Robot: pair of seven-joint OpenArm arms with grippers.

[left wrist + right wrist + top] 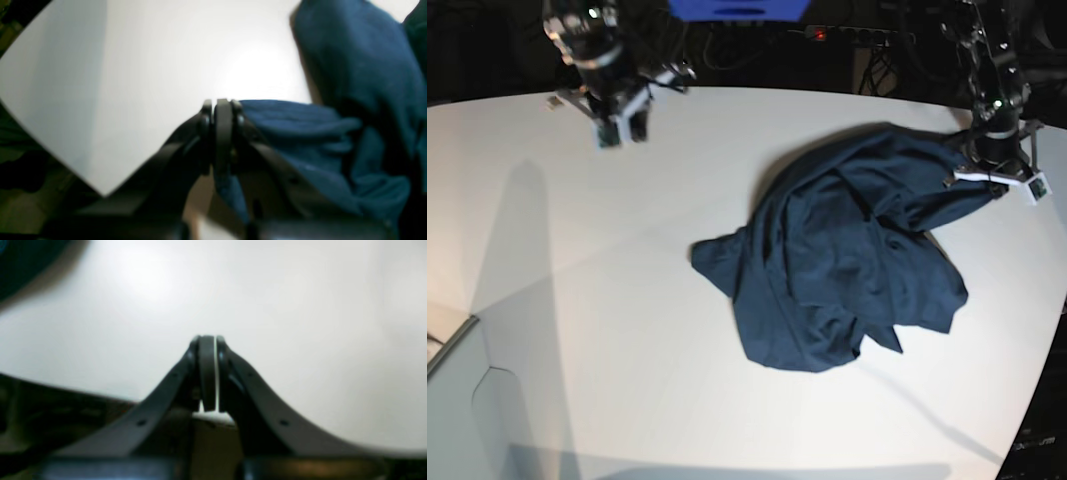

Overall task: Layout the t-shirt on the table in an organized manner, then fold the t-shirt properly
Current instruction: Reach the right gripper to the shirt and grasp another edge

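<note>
The dark navy t-shirt [837, 260] lies crumpled in a heap on the right half of the white table [607, 300]. My left gripper [989, 180] is at the heap's far right edge, shut on a fold of the shirt. In the left wrist view the fingertips [223, 103] are pressed together with blue cloth [350, 83] between and beside them, above the table [150, 66]. My right gripper [619, 128] hangs over the far left of the table, away from the shirt. In the right wrist view it [210, 340] is shut and empty above the bare table [300, 323].
A pale grey box-like corner piece [447, 370] sits at the lower left. A blue object [737, 10] and a power strip with a red light [819, 34] lie behind the far edge. The table's curved edge runs down the right side [1049, 330].
</note>
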